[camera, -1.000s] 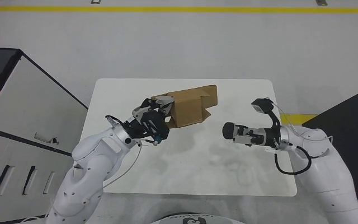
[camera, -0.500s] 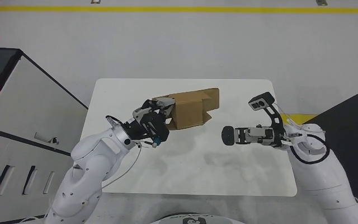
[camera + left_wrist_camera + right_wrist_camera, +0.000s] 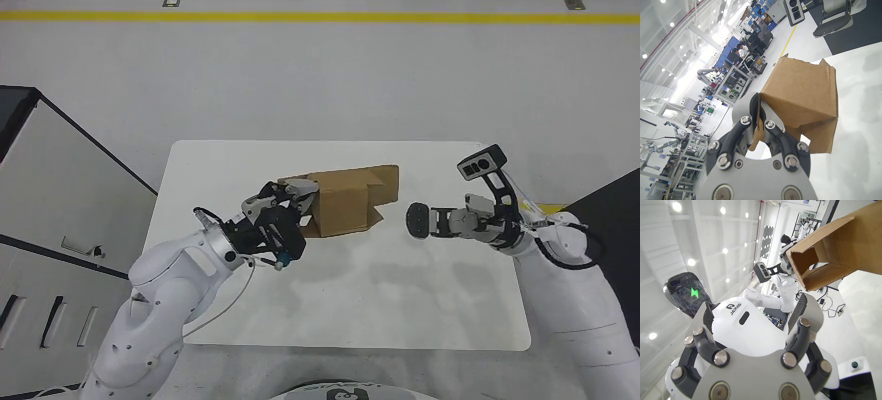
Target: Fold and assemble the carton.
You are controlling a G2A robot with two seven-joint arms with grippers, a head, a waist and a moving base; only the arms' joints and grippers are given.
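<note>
A brown cardboard carton [image 3: 350, 200] stands partly formed near the middle of the white table [image 3: 400, 300], one end open as a square tube [image 3: 810, 264]. My left gripper [image 3: 296, 190] is shut on a flap at the carton's left end [image 3: 758, 121]; the carton body [image 3: 800, 92] rises just beyond the fingers. My right gripper [image 3: 416, 220] hangs open a short way right of the carton, apart from it, its two ribbed fingertips [image 3: 797, 311] spread wide and facing the carton's open end.
A light grey cabinet [image 3: 40, 200] stands left of the table. A black floor mat [image 3: 600, 210] lies to the right. The table's front half is bare white surface.
The right gripper rose and swung toward the back, turning to face the carton's right end. The left gripper carried the carton slightly to the right.
</note>
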